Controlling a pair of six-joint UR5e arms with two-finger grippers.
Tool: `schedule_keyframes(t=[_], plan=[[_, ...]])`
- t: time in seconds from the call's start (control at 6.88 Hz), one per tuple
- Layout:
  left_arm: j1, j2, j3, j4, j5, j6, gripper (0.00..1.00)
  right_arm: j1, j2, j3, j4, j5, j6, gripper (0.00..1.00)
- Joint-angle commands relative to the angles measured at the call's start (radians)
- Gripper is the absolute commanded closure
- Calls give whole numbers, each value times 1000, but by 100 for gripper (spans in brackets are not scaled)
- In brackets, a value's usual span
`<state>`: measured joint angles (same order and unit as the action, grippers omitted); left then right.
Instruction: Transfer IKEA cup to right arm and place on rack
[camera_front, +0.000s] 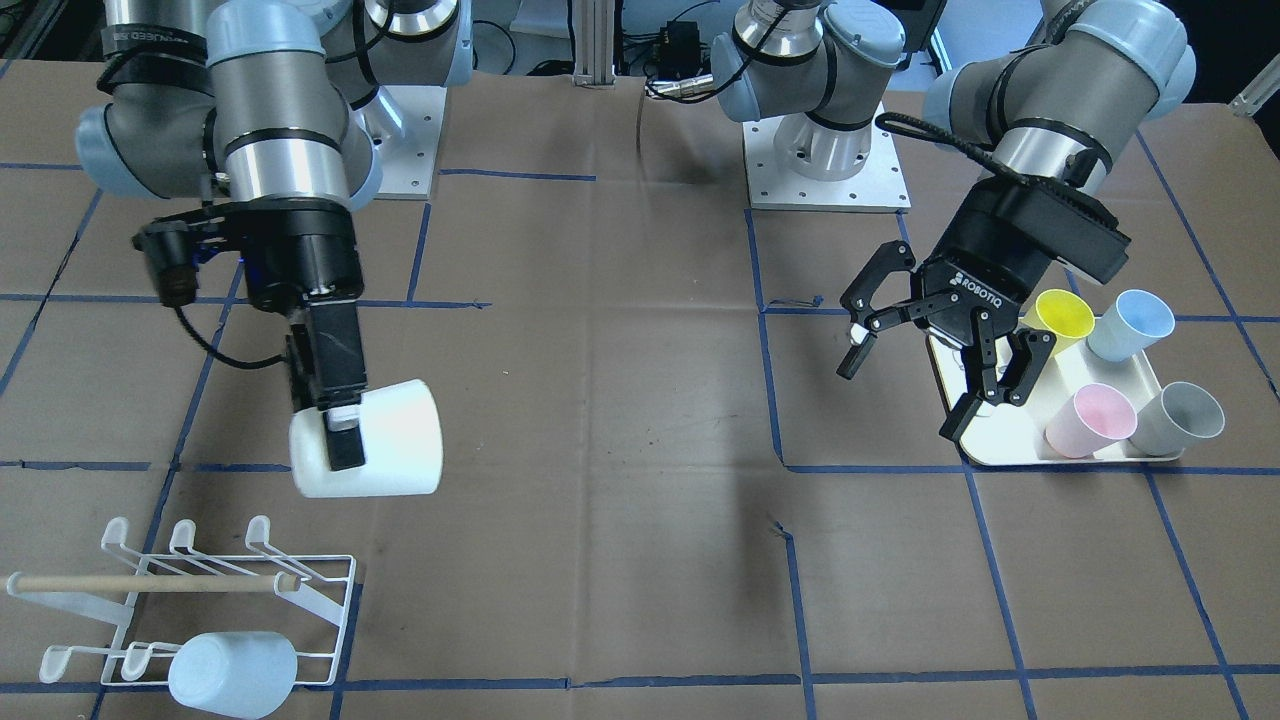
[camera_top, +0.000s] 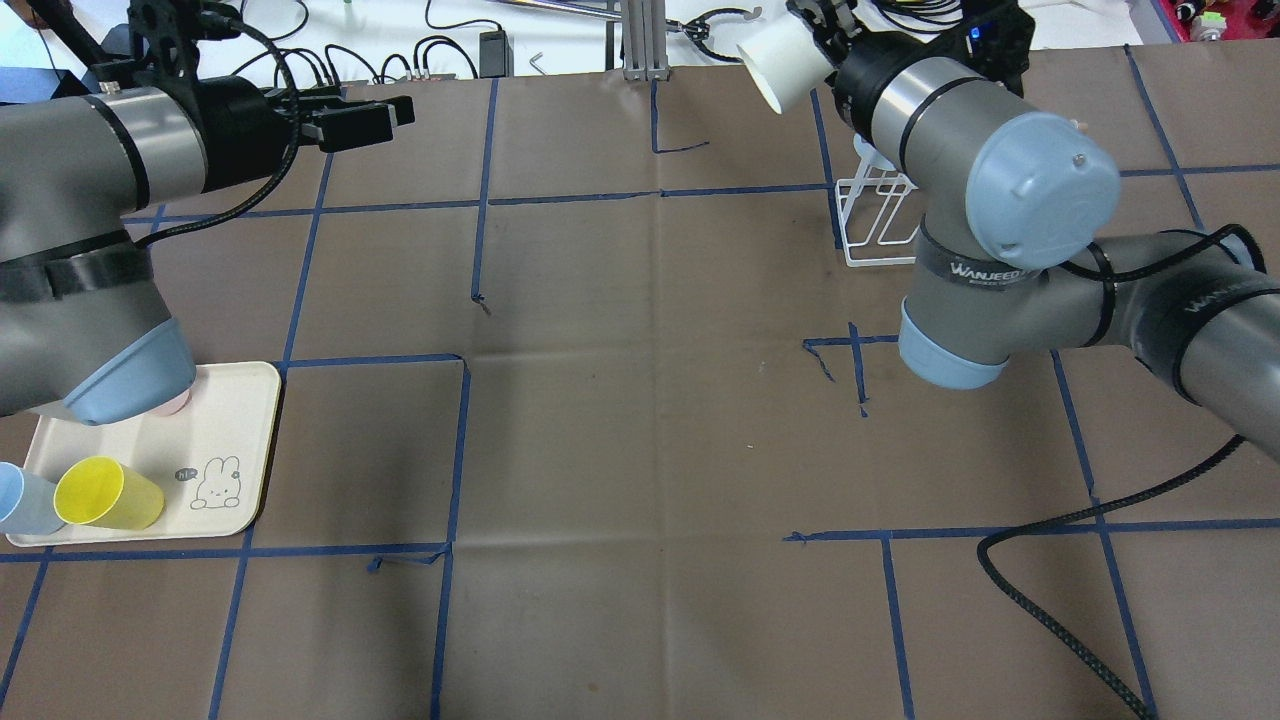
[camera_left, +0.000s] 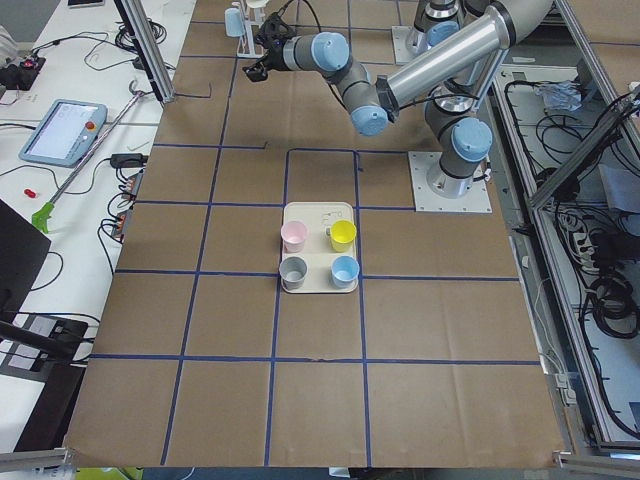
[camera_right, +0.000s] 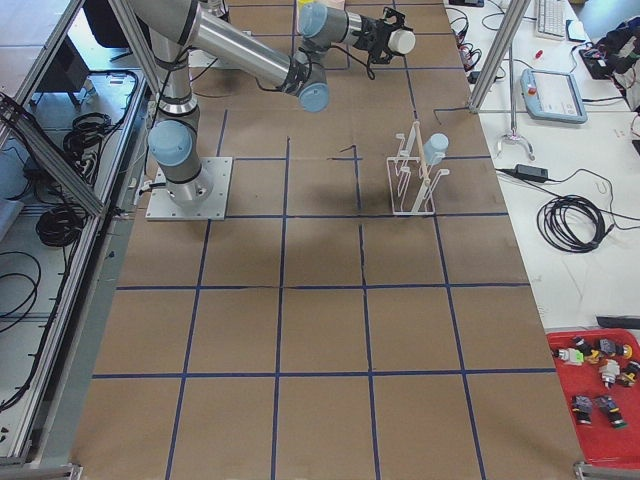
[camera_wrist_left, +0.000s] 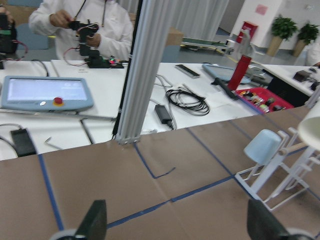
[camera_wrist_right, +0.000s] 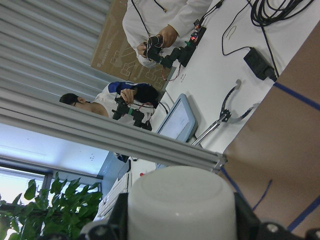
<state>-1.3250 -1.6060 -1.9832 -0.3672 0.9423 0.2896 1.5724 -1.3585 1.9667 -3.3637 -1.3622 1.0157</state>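
My right gripper is shut on a white IKEA cup and holds it on its side in the air, short of the rack. The cup also shows in the overhead view and fills the bottom of the right wrist view. The white wire rack with a wooden dowel stands at the table's far edge and carries one pale blue cup. My left gripper is open and empty in the air off to the side of the cream tray; its fingertips frame the left wrist view.
The tray holds a yellow cup, a blue cup, a pink cup and a grey cup. Blue tape lines cross the brown table. Operators, cables and a metal post are beyond the far edge.
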Motion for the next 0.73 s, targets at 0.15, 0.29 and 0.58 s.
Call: schedule_keyframes(t=[0.15,0.29,0.58], plan=[[-219,18,231,-557,492,-160,1,-231,21,-5,1,96,-535,90],[-230,30,295,-839,547,-164,1,-291,41,-8,3,112,-692,90],[-226,107,319,-1163,604,-197,1,-330,143,-90,1,106,-1002,90]])
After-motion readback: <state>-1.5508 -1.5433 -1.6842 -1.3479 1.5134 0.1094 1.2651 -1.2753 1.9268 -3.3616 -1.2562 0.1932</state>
